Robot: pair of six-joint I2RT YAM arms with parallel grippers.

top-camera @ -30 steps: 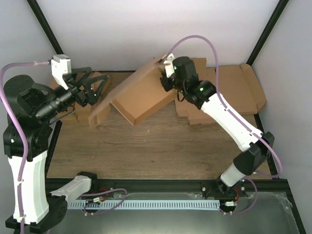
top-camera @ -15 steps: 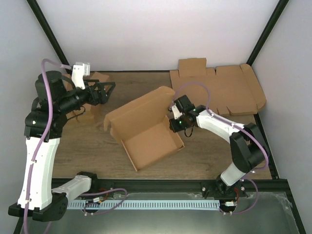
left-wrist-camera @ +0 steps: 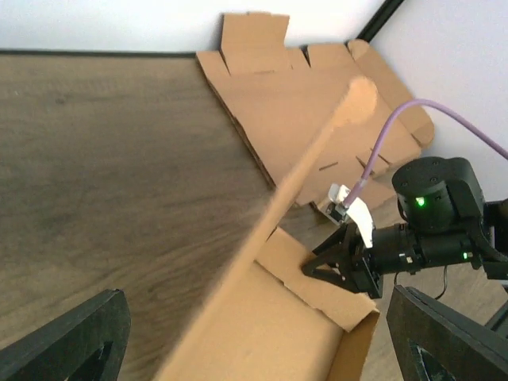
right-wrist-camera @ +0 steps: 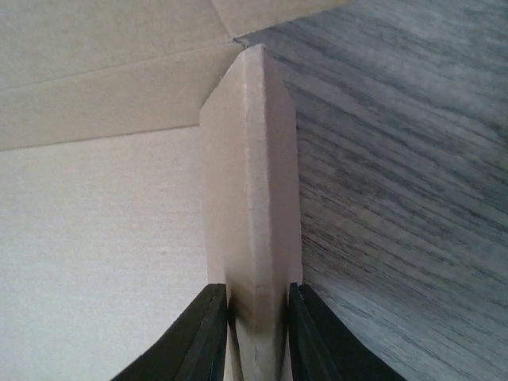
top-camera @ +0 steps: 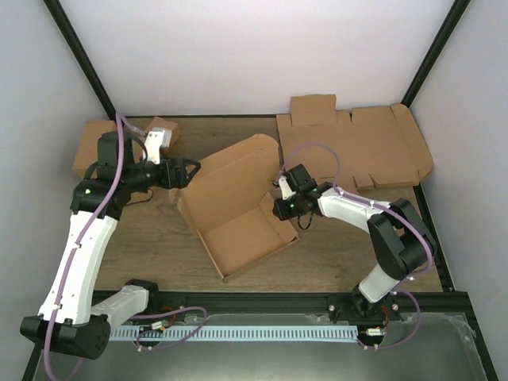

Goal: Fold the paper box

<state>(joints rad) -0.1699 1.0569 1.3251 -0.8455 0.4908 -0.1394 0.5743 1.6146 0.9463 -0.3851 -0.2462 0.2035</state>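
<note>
The paper box (top-camera: 238,230) sits mid-table as a shallow brown tray, its lid (top-camera: 234,171) raised along the far side. My right gripper (top-camera: 284,208) is at the tray's right wall. In the right wrist view its two black fingers hug both faces of that folded wall (right-wrist-camera: 250,198), and the right gripper (right-wrist-camera: 255,333) looks shut on it. My left gripper (top-camera: 186,171) stands wide open at the tray's far left corner. In the left wrist view the lid's edge (left-wrist-camera: 309,159) runs between the spread fingers of the left gripper (left-wrist-camera: 254,349) without touching them.
A wide flat cardboard sheet (top-camera: 373,147) lies at the back right, seen also as the flat sheet (left-wrist-camera: 294,103) in the left wrist view. Smaller brown cartons (top-camera: 91,147) rest at the back left. Black frame posts rise at both rear corners.
The box came down from high at the back to the table's middle, carried by the right gripper. The left arm swung right and lower, up to the box's left corner.
</note>
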